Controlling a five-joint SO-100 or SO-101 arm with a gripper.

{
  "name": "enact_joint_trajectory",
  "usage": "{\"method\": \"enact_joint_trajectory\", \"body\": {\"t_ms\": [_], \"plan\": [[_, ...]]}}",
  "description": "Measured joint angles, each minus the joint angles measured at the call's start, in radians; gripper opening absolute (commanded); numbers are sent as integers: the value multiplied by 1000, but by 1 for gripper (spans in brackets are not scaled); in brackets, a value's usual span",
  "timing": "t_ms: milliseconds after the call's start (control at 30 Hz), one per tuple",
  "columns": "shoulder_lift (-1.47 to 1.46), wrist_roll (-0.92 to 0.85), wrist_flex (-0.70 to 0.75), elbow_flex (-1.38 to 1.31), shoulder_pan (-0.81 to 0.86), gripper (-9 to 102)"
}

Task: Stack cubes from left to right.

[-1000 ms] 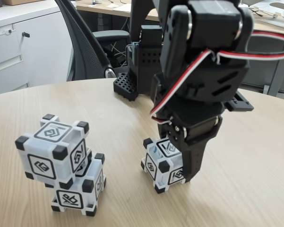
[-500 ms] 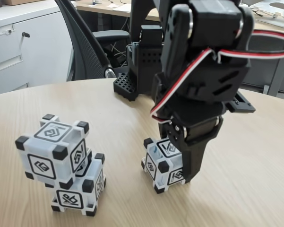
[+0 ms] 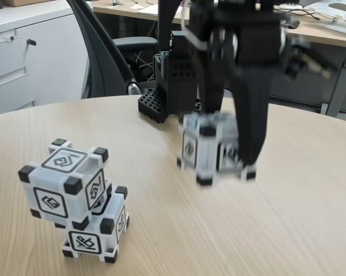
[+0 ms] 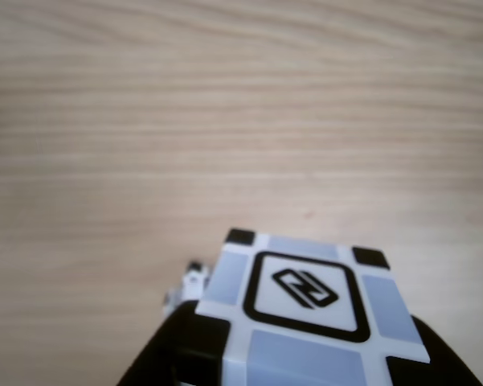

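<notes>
Two cubes [image 3: 75, 198] sit stacked well off to the gripper's [image 3: 227, 158] left in the fixed view, while it grips the third cube [image 3: 213, 150] above the table [image 3: 299, 218], not yet stacked.

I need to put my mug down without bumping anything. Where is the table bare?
Bare wood spans the table right of the gripper and its lifted cube, and the front strip between that cube and the two-cube stack. Crowded around the stack at left and near the arm base.
</notes>
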Motion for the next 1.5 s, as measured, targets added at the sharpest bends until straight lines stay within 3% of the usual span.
{"method": "enact_joint_trajectory", "body": {"t_ms": [433, 1033, 1500], "plan": [[186, 35, 58, 0, 17, 0], [209, -152, 58, 0, 400, 0], [100, -193, 58, 0, 463, 0]]}}
